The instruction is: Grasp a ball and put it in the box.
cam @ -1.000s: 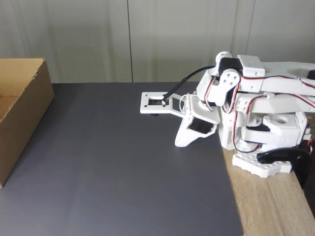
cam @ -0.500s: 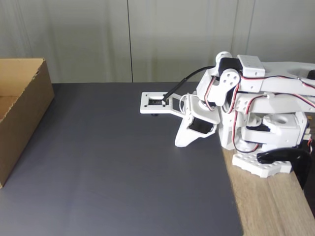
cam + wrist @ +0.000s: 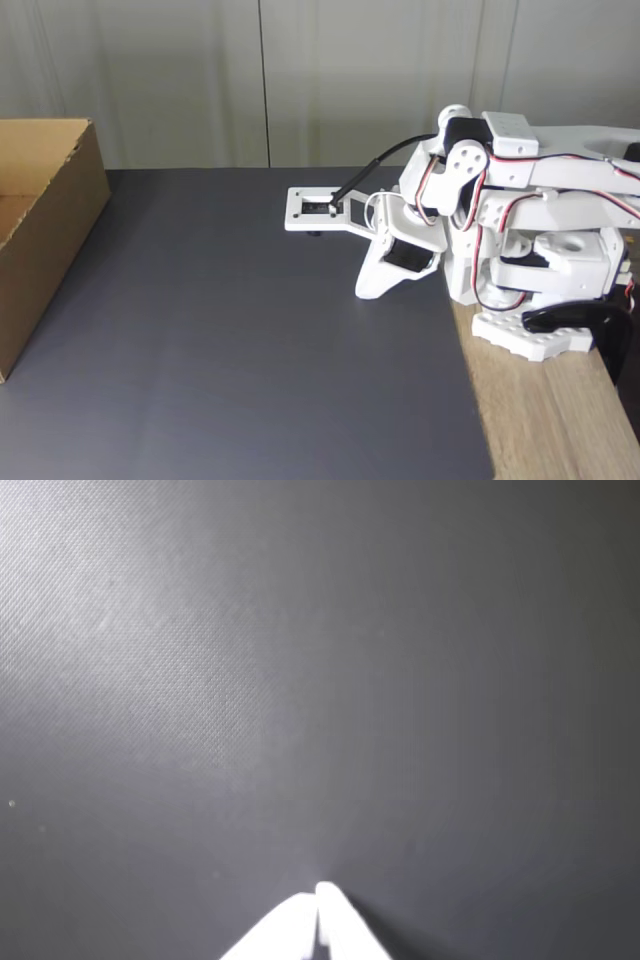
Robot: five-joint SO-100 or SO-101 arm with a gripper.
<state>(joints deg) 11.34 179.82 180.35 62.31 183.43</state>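
Nothing grasped yet. Hand (image 3: pixel 318 892) pressed together, empty, low over desk (image 3: pixel 250 350). Box (image 3: pixel 45 225) waiting at nine o'clock.

Dark mat (image 3: pixel 230 350) on wooden table (image 3: pixel 560 420), grey wall (image 3: pixel 300 70)

White 3D-printed arm (image 3: pixel 520 215) is seen folded up at right, base (image 3: pixel 530 335) clamped on the light wooden tabletop (image 3: pixel 560 420). White two-finger gripper (image 3: pixel 368 290) is pointed down, tip resting on the dark grey mat (image 3: pixel 230 340), jaws closed together. Large brown open-topped cardboard box (image 3: pixel 45 225) is set at the mat's left edge, well apart from the arm. Pale grey wall panels (image 3: pixel 260 70) are seen behind.
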